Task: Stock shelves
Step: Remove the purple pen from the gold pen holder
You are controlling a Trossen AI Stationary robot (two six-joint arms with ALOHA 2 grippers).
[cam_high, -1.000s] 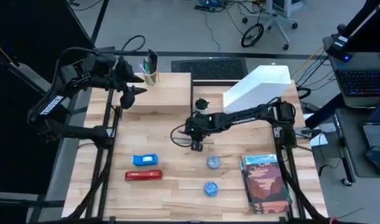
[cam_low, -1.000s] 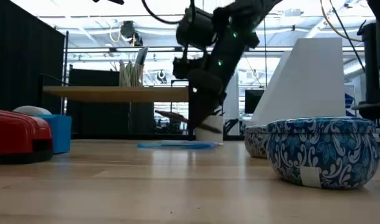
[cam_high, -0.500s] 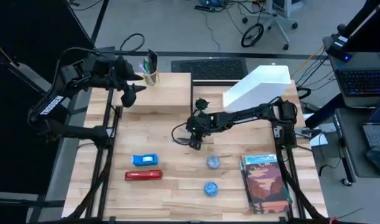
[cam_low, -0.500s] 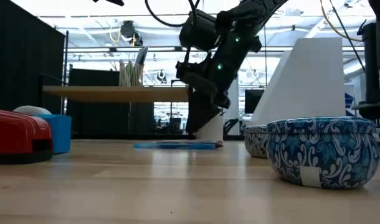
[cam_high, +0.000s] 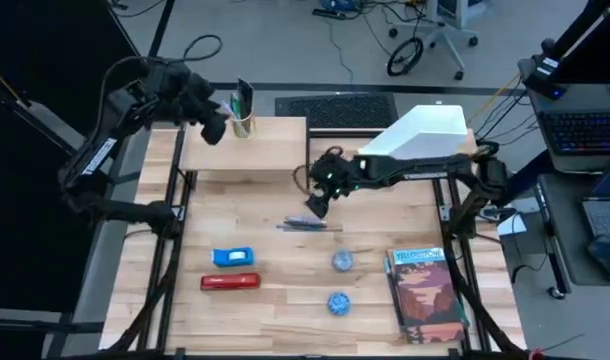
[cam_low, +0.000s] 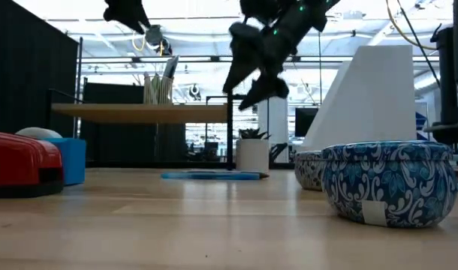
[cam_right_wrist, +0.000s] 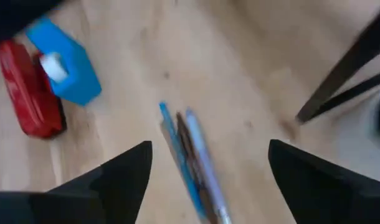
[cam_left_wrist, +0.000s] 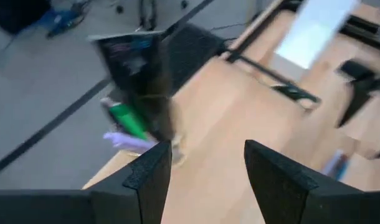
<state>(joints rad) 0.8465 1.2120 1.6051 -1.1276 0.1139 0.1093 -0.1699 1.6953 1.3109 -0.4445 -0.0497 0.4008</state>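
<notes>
Two arms are at work over the worktop (cam_high: 285,300). The left gripper (cam_high: 213,124) hangs at the upper left of the high view, above the left end of the low wooden shelf (cam_high: 275,150), just beside the pen cup (cam_high: 243,118) that stands on it; in the left wrist view its fingers (cam_left_wrist: 149,180) are spread and hold nothing. The right gripper (cam_high: 316,203) is raised near the centre of the high view, off the shelf's right front corner; its fingers (cam_right_wrist: 115,180) are released and empty, with the pens (cam_high: 307,226) lying loose on the worktop directly below. The white file holder (cam_high: 417,135) stands at the upper right, tilted open toward the centre. A small potted plant (cam_low: 252,152) sits near the shelf leg.

Unstocked at the lower part of the high view: a blue tape dispenser (cam_high: 232,257), a red stapler (cam_high: 230,282), two blue patterned bowls (cam_high: 338,301) and a book (cam_high: 426,294).

Judgement: the step in hand is withdrawing from the pens just laid down. The next move calls for the right gripper to draw back empty toward the shelf, leaving them on the worktop.
</notes>
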